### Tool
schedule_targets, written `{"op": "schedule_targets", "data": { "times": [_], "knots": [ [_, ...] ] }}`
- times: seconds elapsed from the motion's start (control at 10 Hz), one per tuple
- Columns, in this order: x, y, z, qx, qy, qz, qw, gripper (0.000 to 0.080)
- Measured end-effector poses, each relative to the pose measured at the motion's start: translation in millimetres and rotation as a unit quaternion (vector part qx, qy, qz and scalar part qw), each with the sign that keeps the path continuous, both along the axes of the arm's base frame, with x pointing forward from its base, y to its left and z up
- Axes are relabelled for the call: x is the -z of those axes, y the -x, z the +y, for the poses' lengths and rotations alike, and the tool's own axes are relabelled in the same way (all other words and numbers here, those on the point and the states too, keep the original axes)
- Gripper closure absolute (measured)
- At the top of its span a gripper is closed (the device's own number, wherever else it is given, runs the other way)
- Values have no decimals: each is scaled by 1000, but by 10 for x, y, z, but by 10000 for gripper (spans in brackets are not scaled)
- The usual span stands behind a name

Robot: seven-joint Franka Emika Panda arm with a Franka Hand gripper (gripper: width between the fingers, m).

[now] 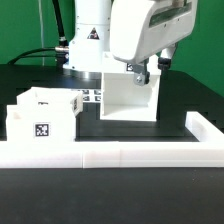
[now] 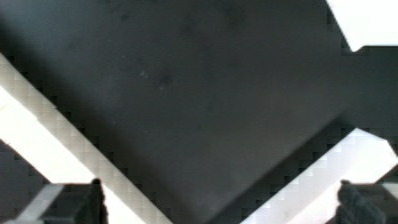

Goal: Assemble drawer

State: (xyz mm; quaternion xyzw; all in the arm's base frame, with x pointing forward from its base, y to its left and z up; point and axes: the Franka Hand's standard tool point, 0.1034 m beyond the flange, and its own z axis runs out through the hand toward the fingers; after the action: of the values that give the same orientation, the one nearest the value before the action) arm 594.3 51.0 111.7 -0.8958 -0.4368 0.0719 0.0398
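Observation:
The drawer's larger casing [image 1: 122, 100] stands upright at the middle of the black table, one open side showing. The small open-topped box [image 1: 45, 115] sits at the exterior view's left with a square marker on its front. My gripper [image 1: 140, 72] hangs over bare table in front of the casing on the exterior view's right side. In the wrist view the gripper [image 2: 217, 208] is open and empty, its dark fingertips [image 2: 68, 206] far apart. Two white border walls [image 2: 71, 135] meet in a V between them, around a dark area.
A long low white border wall [image 1: 110, 152] runs across the front and turns back at the exterior view's right [image 1: 205, 128]. The marker board [image 1: 92, 97] lies behind, between the box and the casing. The robot base [image 1: 88, 45] stands at the back.

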Motion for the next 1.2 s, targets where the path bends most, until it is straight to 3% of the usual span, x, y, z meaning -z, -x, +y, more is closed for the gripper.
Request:
{"op": "schedule_targets", "data": {
  "times": [0.7,0.8,1.0,1.2],
  "knots": [
    [7,24,-11,0,1,4,1000,150],
    [-16,95,-74,24,3,0,1000,150],
    [-153,421,-160,88,15,-4,996,150],
    [-180,516,-138,208,27,-7,978,150]
  ]
}}
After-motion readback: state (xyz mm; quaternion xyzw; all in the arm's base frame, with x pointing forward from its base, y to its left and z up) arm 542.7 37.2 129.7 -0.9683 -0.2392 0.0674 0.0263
